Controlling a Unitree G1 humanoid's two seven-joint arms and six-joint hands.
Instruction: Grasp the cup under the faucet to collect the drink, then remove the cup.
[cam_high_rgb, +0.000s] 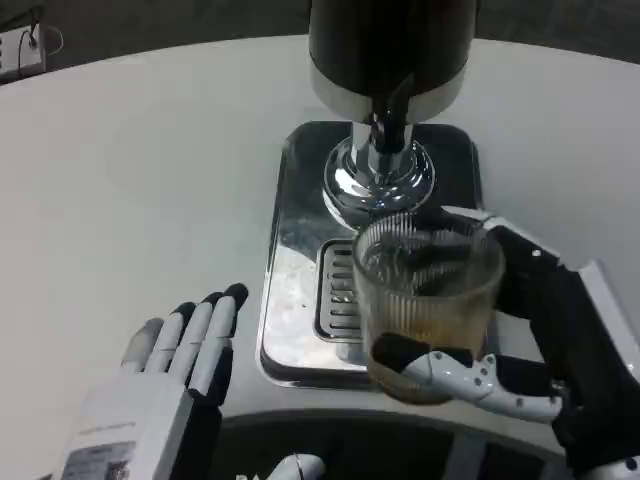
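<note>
A clear ribbed glass cup (428, 300) with amber drink in its bottom stands over the drip grate (338, 290), just in front of the black faucet spout (395, 115). My right hand (530, 340) grips the cup from the right, thumb across its lower front and fingers behind it. The dark dispenser body (388, 45) with its chrome base (378, 180) rises behind. My left hand (185, 355) is held open above the table left of the tray, fingers apart, holding nothing.
The shiny steel drip tray (290, 250) sits mid-table under the dispenser. White table (130, 200) spreads wide to the left and right. Its curved front edge runs close to my hands. A small object (25, 45) lies at the far left corner.
</note>
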